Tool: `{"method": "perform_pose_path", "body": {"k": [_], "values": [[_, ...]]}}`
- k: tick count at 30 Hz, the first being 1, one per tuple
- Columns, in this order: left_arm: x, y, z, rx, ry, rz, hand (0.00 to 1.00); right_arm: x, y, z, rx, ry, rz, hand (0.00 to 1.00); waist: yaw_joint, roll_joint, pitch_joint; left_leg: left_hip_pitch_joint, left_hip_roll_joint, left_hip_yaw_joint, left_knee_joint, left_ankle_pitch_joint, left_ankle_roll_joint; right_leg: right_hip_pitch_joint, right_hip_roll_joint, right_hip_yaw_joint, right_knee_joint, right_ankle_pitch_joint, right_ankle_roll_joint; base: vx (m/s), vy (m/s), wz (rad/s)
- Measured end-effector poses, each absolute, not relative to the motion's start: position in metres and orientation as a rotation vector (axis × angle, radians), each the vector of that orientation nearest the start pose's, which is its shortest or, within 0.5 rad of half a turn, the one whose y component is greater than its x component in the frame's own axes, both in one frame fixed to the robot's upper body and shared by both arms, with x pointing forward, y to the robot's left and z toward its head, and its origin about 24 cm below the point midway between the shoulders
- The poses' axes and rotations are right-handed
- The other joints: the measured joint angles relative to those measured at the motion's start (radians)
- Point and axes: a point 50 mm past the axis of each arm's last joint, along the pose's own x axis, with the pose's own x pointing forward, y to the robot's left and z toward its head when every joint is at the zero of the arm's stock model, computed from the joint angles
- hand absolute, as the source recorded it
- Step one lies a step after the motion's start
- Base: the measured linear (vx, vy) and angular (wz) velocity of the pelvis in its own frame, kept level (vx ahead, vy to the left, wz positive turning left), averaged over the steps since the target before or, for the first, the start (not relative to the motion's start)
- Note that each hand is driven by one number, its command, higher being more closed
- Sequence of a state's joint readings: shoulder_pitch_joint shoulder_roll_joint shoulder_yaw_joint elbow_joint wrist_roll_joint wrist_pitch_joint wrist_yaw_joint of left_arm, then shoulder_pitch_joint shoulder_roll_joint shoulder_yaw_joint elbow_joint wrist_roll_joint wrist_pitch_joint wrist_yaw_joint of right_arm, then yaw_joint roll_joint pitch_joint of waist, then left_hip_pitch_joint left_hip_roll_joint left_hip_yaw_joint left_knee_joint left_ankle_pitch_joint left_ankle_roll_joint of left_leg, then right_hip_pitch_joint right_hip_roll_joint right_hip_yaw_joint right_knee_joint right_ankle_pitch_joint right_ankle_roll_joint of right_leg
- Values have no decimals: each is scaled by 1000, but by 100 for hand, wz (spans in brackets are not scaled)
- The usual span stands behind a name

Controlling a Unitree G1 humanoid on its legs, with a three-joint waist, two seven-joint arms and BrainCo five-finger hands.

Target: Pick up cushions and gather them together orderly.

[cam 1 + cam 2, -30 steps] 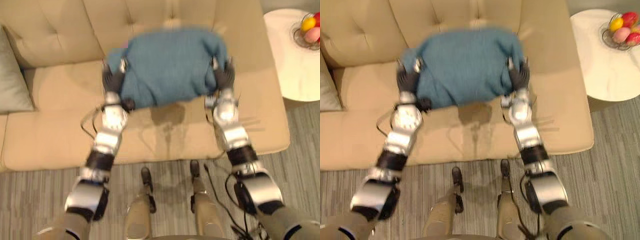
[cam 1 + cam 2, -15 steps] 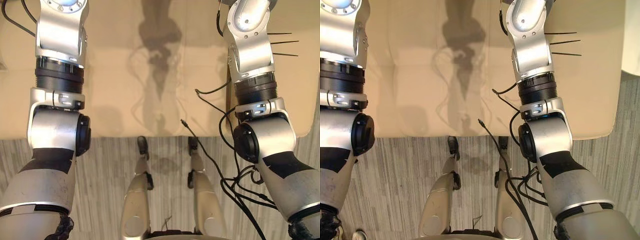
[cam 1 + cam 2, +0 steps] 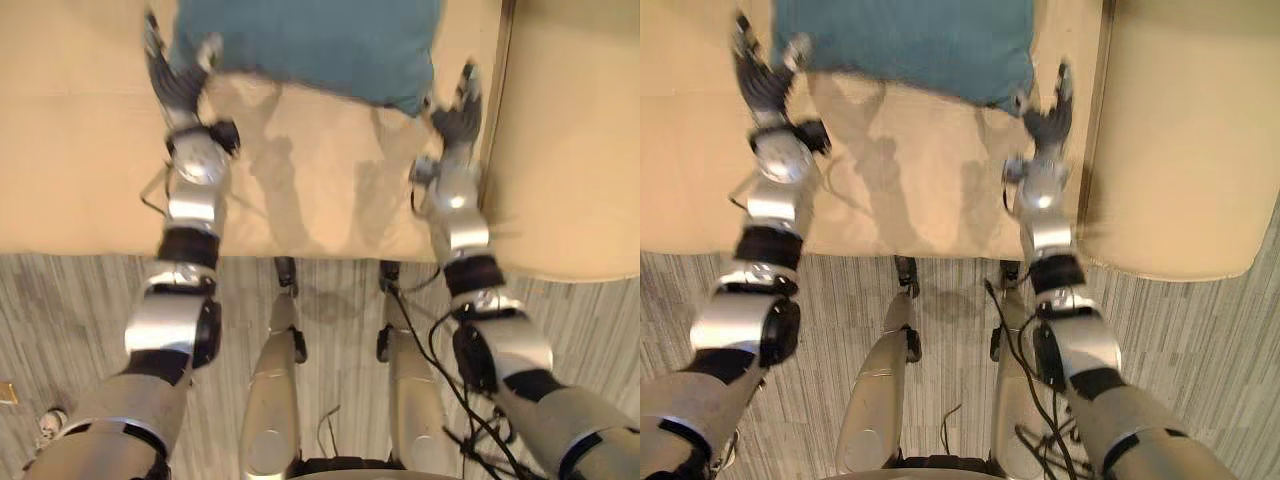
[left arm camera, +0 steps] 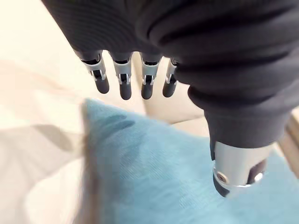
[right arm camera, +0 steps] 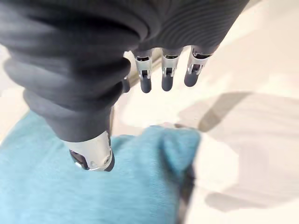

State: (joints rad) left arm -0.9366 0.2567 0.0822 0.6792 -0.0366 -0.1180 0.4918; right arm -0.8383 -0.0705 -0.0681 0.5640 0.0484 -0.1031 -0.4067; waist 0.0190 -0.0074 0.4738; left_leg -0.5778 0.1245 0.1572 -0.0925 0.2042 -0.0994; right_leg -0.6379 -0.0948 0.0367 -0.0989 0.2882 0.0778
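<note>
A teal blue cushion (image 3: 310, 40) lies on the beige sofa seat (image 3: 300, 170). My left hand (image 3: 178, 88) is beside the cushion's left corner, with straight fingers, open. Off the cushion's lower right corner is my right hand (image 3: 456, 112), also open and holding nothing. In the left wrist view the left hand's fingers (image 4: 121, 81) point past the cushion (image 4: 154, 177) without touching it. The right wrist view has the right hand's fingers (image 5: 154, 77) stretched out beyond the cushion's corner (image 5: 168, 149).
A seam (image 3: 500, 110) divides this seat from the sofa section (image 3: 575, 130) to the right. The sofa's front edge runs across the view, with grey striped floor (image 3: 70, 330) below it.
One second ago both hands gripped the blue cushion by its sides, held above the seat. Now it lies on the seat and both hands have opened. The camera has shifted.
</note>
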Motion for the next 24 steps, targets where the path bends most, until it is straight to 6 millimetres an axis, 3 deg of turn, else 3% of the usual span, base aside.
{"method": "perform_pose_path", "body": {"k": [3, 5, 8, 12, 15, 18, 19, 21, 24], "values": [[381, 181, 175, 53, -345, 433, 0, 370, -127, 170, 40, -365, -212, 0, 1, 0, 0, 0, 6, 26, 10, -5, -6, -6, 5, 23, 0, -2, -2, -59, 6, -15], [377, 184, 170, 59, -341, 431, 0, 367, -126, 173, 31, -387, -194, 0, 5, 0, 0, 0, 12, 37, 14, -6, -8, -10, 10, 28, 0, -6, -5, -73, -34, -19], [368, 189, 175, 58, -395, 433, 0, 357, -131, 179, 13, -457, -174, 0, 27, 0, -1, 2, 36, 46, 23, -4, -18, -14, 30, 46, 0, -10, -7, -93, -64, -19], [351, 195, 192, 63, -519, 415, 0, 341, -148, 182, -4, -524, -206, 0, 29, 0, -1, 10, 53, 43, 22, 7, -24, -10, 47, 40, 0, -4, -10, -64, -41, -8], [332, 197, 181, 35, -546, 387, 0, 325, -165, 168, -54, -517, -236, 0, 28, 2, -2, 74, 54, 44, 23, 6, -29, 54, 48, 41, 0, 0, -17, -25, 1, -2], [310, 194, 152, -18, -506, 334, 0, 300, -183, 138, -125, -446, -260, 0, 32, 11, -71, 119, 61, 36, 22, -10, -35, 113, 57, 16, 1, -23, -20, -5, -13, 16], [299, 195, 130, -23, -443, 320, 0, 290, -189, 123, -156, -401, -270, 0, 50, 15, -108, 142, 62, 38, 22, -19, -36, 132, 58, 15, 7, -39, -21, 0, 0, 0], [284, 197, 99, -12, -337, 302, 0, 279, -193, 101, -195, -320, -245, 0, 54, 22, -131, 191, 63, 39, 28, -38, -34, 178, 58, 15, 16, -61, -21, 0, 0, 0], [244, 204, 37, 28, -93, 269, 0, 249, -202, 52, -268, -122, -201, 0, 52, 23, -192, 277, 63, 41, 70, -93, -31, 272, 56, 20, 30, -99, -15, 43, 14, -7]]}}
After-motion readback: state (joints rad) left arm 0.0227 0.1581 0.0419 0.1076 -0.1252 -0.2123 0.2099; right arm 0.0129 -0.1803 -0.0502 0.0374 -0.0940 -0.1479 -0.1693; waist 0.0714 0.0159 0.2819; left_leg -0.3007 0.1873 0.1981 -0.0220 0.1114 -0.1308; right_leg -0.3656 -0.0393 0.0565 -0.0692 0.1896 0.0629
